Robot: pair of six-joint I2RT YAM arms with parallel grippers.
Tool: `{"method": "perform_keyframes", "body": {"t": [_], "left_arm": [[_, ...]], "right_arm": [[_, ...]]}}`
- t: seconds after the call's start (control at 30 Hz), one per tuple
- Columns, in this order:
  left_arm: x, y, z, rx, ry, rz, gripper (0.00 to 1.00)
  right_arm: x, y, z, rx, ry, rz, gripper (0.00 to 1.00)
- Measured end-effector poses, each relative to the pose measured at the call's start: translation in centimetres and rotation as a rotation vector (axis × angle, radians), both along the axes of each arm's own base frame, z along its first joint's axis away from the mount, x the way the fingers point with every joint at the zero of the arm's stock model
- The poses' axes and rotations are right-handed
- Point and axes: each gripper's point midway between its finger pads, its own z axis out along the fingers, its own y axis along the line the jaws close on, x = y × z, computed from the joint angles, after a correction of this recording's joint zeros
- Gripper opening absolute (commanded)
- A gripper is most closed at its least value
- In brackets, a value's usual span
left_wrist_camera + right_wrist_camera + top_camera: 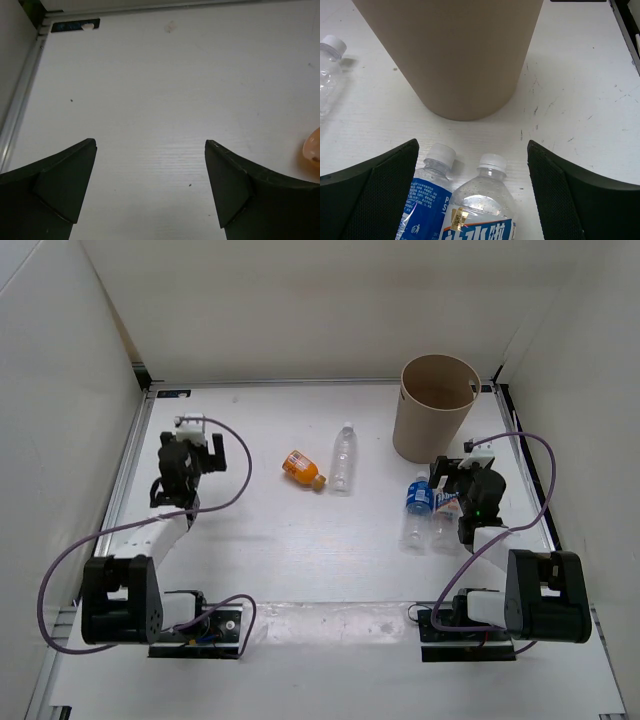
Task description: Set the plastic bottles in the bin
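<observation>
The tan bin (436, 405) stands at the far right and fills the top of the right wrist view (455, 55). A short orange bottle (303, 469) and a slim clear bottle (344, 457) lie mid-table. The blue-label bottle (417, 508) and the white-orange-label bottle (444, 515) lie side by side just before the bin. My right gripper (455, 480) is open over these two; both show between its jaws (472, 147), the blue-label one (432, 195) left, the other (485, 210) right. My left gripper (198, 440) is open and empty over bare table (150, 143), left of the orange bottle (314, 147).
White walls close the table on the left, far and right sides. A metal rail (128, 465) runs along the left edge. The clear bottle's cap end shows at the left of the right wrist view (330, 65).
</observation>
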Motion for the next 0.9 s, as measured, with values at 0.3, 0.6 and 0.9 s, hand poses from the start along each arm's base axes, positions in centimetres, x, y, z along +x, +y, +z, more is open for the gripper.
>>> {"method": "perform_keyframes", "body": {"t": [0.3,0.6,0.9], "left_arm": [[0.8,0.4,11.8,-0.068,-0.049,0.064,1.0],[-1.1,3.6,17.7,-0.201,0.076,0.328,1.0],[-0.7,0.8,4.1,-0.591,0.588,0.548,1.0]], "right_arm": [[0.0,0.0,0.0,0.0,0.0,-0.001,0.9],[0.0,0.9,0.0,-0.001,0.0,0.021,0.9],[0.0,-0.7,2.5,-0.01,0.017,-0.079,0.9]]}}
